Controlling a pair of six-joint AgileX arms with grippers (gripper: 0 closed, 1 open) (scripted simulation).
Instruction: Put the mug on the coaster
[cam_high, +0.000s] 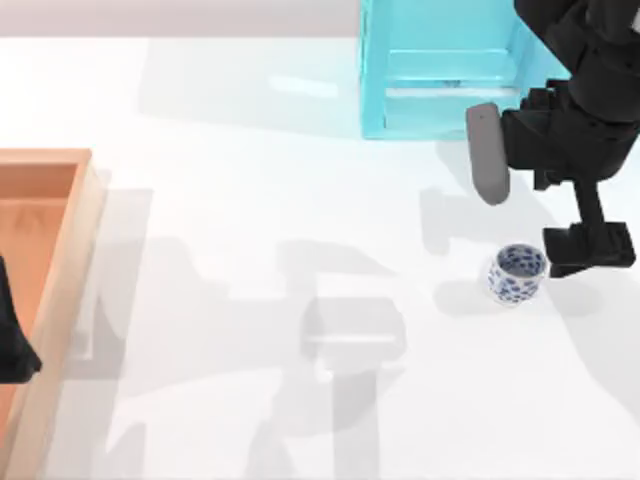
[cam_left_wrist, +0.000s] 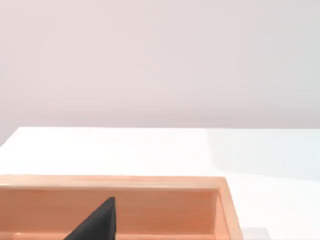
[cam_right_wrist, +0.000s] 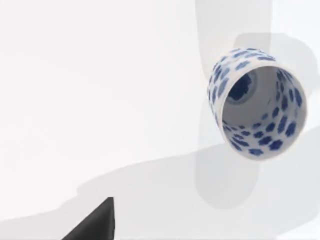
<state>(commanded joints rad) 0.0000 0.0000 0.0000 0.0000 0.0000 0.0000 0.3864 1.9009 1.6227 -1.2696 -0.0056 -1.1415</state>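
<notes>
The mug (cam_high: 517, 273) is a small white cup with dark blue blotches. It stands upright on the white table at the right, and its open mouth faces the camera in the right wrist view (cam_right_wrist: 257, 102). My right gripper (cam_high: 578, 252) hangs just to the mug's right, open, with nothing between its fingers; one dark fingertip (cam_right_wrist: 97, 222) shows apart from the mug. A pale grey square pad, seemingly the coaster (cam_high: 352, 327), lies near the table's middle, left of the mug. My left gripper (cam_high: 10, 345) is parked at the far left edge over a wooden tray.
A wooden tray (cam_high: 60, 250) runs along the left side; its rim (cam_left_wrist: 150, 182) also crosses the left wrist view. A translucent cyan rack (cam_high: 440, 75) stands at the back right. A grey oblong part of my right arm is just behind the mug.
</notes>
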